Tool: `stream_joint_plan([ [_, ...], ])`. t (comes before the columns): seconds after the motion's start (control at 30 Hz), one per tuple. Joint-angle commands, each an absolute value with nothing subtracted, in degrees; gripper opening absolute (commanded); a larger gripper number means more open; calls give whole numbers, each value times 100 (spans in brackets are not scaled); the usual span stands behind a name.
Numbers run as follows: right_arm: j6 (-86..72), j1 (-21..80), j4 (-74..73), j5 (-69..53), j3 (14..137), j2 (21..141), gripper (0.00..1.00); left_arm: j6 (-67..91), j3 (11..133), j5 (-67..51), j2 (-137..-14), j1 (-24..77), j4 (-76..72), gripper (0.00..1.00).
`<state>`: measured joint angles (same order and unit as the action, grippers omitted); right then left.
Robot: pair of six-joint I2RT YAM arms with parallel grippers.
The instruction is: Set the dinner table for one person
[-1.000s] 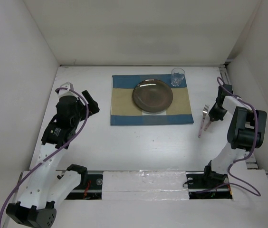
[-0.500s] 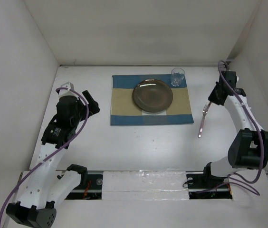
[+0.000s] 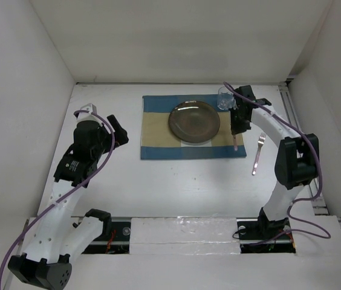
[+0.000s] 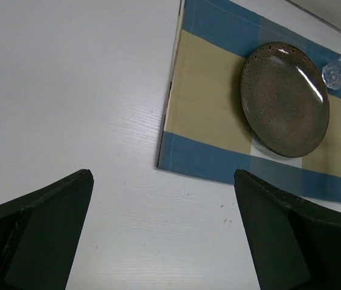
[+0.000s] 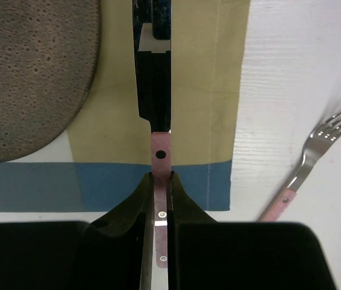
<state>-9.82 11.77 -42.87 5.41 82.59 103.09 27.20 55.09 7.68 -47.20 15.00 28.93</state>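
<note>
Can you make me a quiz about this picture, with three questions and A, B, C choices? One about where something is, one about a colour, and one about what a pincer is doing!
1. Where does the fork lie?
A) on the floor
B) hanging on the wall
C) on the dinner table, right of the placemat

2. What colour is the fork's handle?
A) pink
B) green
C) black

3. What is the right pincer doing?
A) wide open, holding nothing
B) shut on a knife
C) shut on a spoon

Answers:
1 C: it rests on bare white tabletop just past the placemat's right edge.
2 A: the right wrist view shows it pink.
3 B: its fingers pinch the knife's handle, with the blade over the placemat.
</note>
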Motion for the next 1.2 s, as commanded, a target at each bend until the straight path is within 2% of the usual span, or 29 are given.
stream_joint_plan([
  [0.0,-879,1072,-4342,800,8455,10178,0,2619,5520,729,-4781,1521,2698,100],
  [0.6,-773,967,-3946,642,8516,11372,0,2566,5520,677,-4887,1521,2698,100],
  [1.17,-721,967,-4008,765,8895,11435,0,2566,5467,571,-4939,1521,2646,100],
])
